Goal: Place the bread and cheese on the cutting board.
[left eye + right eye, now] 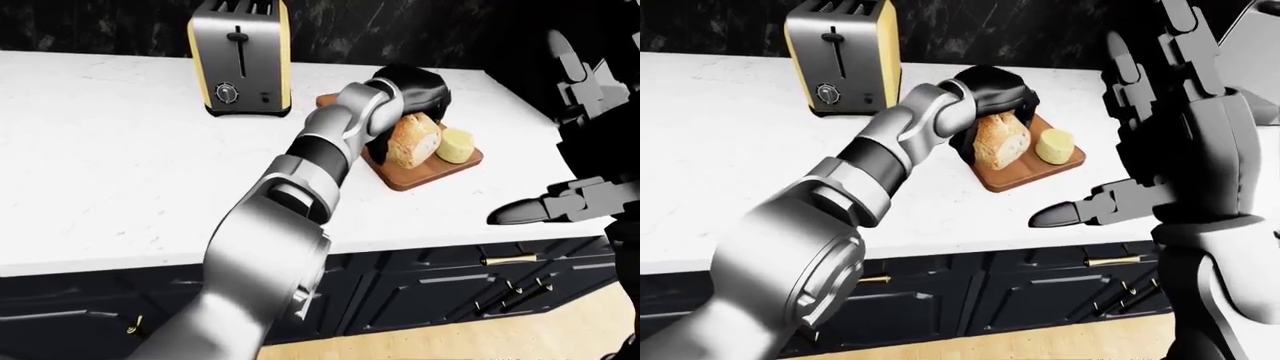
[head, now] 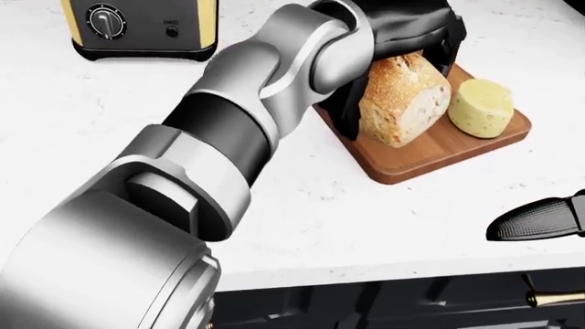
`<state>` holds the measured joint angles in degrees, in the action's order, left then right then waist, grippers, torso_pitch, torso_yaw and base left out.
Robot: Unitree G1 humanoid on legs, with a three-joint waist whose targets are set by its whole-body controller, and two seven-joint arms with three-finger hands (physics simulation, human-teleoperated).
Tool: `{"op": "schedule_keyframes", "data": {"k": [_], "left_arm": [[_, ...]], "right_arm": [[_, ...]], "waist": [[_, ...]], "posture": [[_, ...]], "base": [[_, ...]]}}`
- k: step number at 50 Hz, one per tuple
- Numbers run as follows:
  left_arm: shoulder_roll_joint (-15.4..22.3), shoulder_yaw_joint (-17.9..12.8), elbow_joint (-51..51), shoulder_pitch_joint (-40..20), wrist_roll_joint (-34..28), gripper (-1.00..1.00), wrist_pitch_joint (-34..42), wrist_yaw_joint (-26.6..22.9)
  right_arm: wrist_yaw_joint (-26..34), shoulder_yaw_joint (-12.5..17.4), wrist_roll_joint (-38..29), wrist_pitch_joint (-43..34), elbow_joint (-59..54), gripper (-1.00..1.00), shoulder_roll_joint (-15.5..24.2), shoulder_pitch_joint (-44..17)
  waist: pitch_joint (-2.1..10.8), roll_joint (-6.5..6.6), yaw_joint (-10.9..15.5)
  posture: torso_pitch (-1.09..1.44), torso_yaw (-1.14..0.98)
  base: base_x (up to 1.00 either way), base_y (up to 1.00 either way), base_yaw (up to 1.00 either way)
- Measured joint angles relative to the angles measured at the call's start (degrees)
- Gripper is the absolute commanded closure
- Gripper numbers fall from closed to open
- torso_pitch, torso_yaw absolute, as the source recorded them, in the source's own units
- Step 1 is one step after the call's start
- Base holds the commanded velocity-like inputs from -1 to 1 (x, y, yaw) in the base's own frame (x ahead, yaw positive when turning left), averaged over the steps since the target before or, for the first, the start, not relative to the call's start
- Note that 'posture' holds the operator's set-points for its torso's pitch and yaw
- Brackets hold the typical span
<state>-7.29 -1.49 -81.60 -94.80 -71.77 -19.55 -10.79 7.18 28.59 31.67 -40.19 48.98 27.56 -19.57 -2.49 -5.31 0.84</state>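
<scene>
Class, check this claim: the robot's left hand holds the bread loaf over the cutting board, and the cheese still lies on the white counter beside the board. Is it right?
Not quite. The cheese already sits on the cutting board, as the head view shows. The left hand does hold the bread loaf over the board.
</scene>
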Motion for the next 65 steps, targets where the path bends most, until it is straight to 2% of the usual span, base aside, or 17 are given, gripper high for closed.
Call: {"op": "schedule_keyframes", "data": {"k": [9,11,15,16,18,20,26,27,30,41,44,47,50,53,58,63,65], "left_arm": [[-0.42,0.36,-0.15,0.90,-0.48,0.59,0.42,0.44],[-0.52,0.40,-0.10,1.10,-0.56,0.48,0.53,0.40],[-0.63,0.46,-0.07,1.67,-0.69,0.40,0.52,0.72],[-0.66,0.50,-0.05,1.89,-0.75,0.22,0.50,0.90],[-0.72,0.57,-0.11,2.25,-0.89,0.07,0.52,1.24],[-0.74,0.58,-0.19,2.54,-1.01,-0.17,0.57,1.46],[-0.66,0.79,-0.19,3.37,-1.53,-0.62,1.14,1.13],[-0.63,0.87,-0.20,3.48,-1.67,-0.84,1.24,1.02],[-0.54,0.84,-0.27,3.68,-1.96,-0.98,1.47,0.73],[0.27,0.20,-0.18,3.41,-1.72,-1.00,1.27,0.29],[1.00,-1.31,-0.23,2.82,-0.21,-1.00,1.66,-0.19],[1.95,-5.26,-0.31,1.60,4.63,-1.00,3.21,-0.76],[4.17,-7.15,0.56,0.78,10.30,-1.00,4.89,-0.02],[7.19,-8.75,0.91,-0.73,16.70,-1.00,6.38,1.59],[11.02,-7.40,2.50,-4.46,24.70,-1.00,6.50,4.01],[14.11,-5.11,4.95,-5.81,29.68,-1.00,5.73,6.96],[15.30,-5.14,5.12,-6.34,31.61,-1.00,6.37,7.45]], "right_arm": [[-0.41,1.08,0.89,-0.12,0.97,-1.00,-0.05,0.62],[-0.58,1.27,1.29,-0.25,1.24,-1.00,0.00,0.70],[-1.01,1.48,2.05,-0.57,1.43,-1.00,0.30,0.56],[-1.13,1.43,2.16,-0.56,1.41,-1.00,0.33,0.55],[-1.30,1.23,2.24,-0.42,1.29,-1.00,0.34,0.55],[-1.40,1.05,2.28,-0.31,1.13,-1.00,0.40,0.51],[-1.72,1.02,2.47,-0.44,1.20,-1.00,0.59,0.51],[-1.76,1.04,2.52,-0.44,1.24,-1.00,0.61,0.51],[-1.94,1.01,2.72,-0.59,1.30,-1.00,0.75,0.28],[-2.44,0.47,3.29,-1.17,1.19,-1.00,1.42,-0.57],[-2.23,-0.54,2.86,-1.08,0.05,-1.00,1.80,-1.49],[-1.33,-2.23,2.37,-1.42,-2.97,-1.00,3.28,-4.22],[-0.15,-3.94,1.91,-2.23,-7.60,-1.00,5.23,-8.23],[1.03,-7.10,-0.03,-1.73,-12.90,-1.00,6.02,-12.68],[2.94,-12.17,-3.51,-1.82,-19.29,-1.00,5.50,-19.92],[4.29,-13.87,-6.24,-1.69,-22.93,-1.00,4.51,-24.89],[4.44,-14.05,-7.45,-1.11,-24.27,-1.00,3.97,-26.24]], "waist": [[0.05,0.12,-0.02],[0.08,0.10,-0.02],[0.12,0.05,-0.04],[0.15,0.03,-0.05],[0.15,0.00,-0.06],[0.14,-0.02,-0.06],[0.15,-0.02,-0.05],[0.15,-0.03,-0.05],[0.16,-0.02,-0.05],[0.16,-0.05,-0.11],[0.10,0.05,-0.16],[-0.08,0.23,-0.34],[-0.03,0.49,-0.48],[-0.05,0.75,-0.54],[-0.33,1.08,-0.24],[-0.18,1.38,-0.12],[-0.27,1.48,-0.13]], "posture": [[0.00,0.00],[0.00,0.00],[0.00,0.00],[0.00,0.00],[0.00,0.00],[0.00,0.00],[0.00,0.00],[0.00,0.00],[0.00,0.00],[0.00,0.00],[0.00,0.00],[0.00,0.00],[0.00,0.00],[0.00,0.00],[0.00,0.00],[0.00,0.00],[0.00,0.00]], "base": [[0.00,0.00,0.00],[0.00,0.00,0.00],[0.00,0.00,0.00],[0.00,0.00,0.00],[0.00,0.00,0.00],[0.00,0.00,0.00],[0.00,0.00,0.00],[0.00,0.00,0.00],[0.00,0.00,0.00],[0.00,0.00,0.00],[0.00,0.00,0.00],[0.00,0.00,0.00],[0.00,0.00,0.00],[0.00,0.00,0.00],[0.00,0.00,0.00],[0.00,0.00,0.00],[0.00,0.00,0.00]]}}
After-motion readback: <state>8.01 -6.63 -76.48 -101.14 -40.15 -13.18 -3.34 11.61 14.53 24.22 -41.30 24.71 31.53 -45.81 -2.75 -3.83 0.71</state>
